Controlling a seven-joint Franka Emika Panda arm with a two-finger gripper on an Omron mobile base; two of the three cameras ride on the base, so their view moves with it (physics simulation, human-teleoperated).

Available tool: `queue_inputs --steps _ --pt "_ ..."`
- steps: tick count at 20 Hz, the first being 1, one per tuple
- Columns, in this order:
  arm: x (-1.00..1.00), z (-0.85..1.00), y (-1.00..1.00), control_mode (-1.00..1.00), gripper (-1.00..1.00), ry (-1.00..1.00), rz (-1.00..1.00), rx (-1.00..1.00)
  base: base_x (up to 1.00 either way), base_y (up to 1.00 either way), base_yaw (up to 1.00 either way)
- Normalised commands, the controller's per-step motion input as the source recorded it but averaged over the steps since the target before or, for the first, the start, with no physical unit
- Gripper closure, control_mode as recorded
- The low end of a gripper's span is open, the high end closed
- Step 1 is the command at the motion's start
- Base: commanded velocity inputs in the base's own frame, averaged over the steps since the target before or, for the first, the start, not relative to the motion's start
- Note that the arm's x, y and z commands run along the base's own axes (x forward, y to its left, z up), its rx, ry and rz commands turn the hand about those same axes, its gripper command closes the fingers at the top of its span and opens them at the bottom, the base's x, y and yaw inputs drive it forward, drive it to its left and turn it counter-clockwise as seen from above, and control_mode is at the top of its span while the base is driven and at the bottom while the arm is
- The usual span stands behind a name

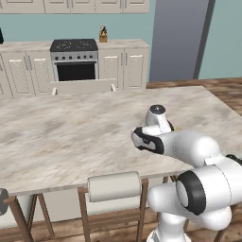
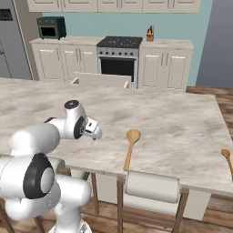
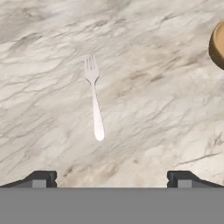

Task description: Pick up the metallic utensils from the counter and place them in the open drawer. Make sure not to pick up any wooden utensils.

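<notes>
A thin silver fork [image 3: 94, 97], one of the metallic utensils, lies flat on the veined marble counter [image 1: 61, 137] with its tines pointing away from the hand. My gripper [image 3: 112, 180] hovers over the counter just short of the fork's handle end, open wide with nothing between its dark fingertips [image 3: 42, 179]. The hand [image 2: 92, 129] points down near the counter's near edge. A tan wooden spoon [image 2: 130, 148] lies to the right of it, its bowl [image 3: 218, 43] at the hand view's right edge. The open cream drawer [image 2: 102, 81] juts out beyond the counter's far side.
A second wooden utensil [image 2: 226, 158] lies at the counter's right end. Chairs [image 2: 152, 186] stand tucked under the near edge. White cabinets with a stove [image 2: 119, 51] line the back wall, a green toaster oven [image 2: 50, 27] on them.
</notes>
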Motion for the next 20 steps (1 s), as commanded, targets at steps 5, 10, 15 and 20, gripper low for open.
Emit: queue_inputs --steps 5,10,15,20 --pt "0.42 -0.33 0.0 -1.0 -1.0 0.07 0.0 0.0 0.0 0.0 0.0" --pt "0.4 -0.32 0.0 -1.0 -1.0 0.08 0.0 0.0 0.0 0.0 0.0" --pt "0.44 -0.31 0.0 -1.0 -1.0 0.12 0.0 0.0 0.0 0.0 0.0" --pt "0.47 -0.31 0.0 -1.0 -1.0 0.09 0.0 0.0 0.0 0.0 0.0"
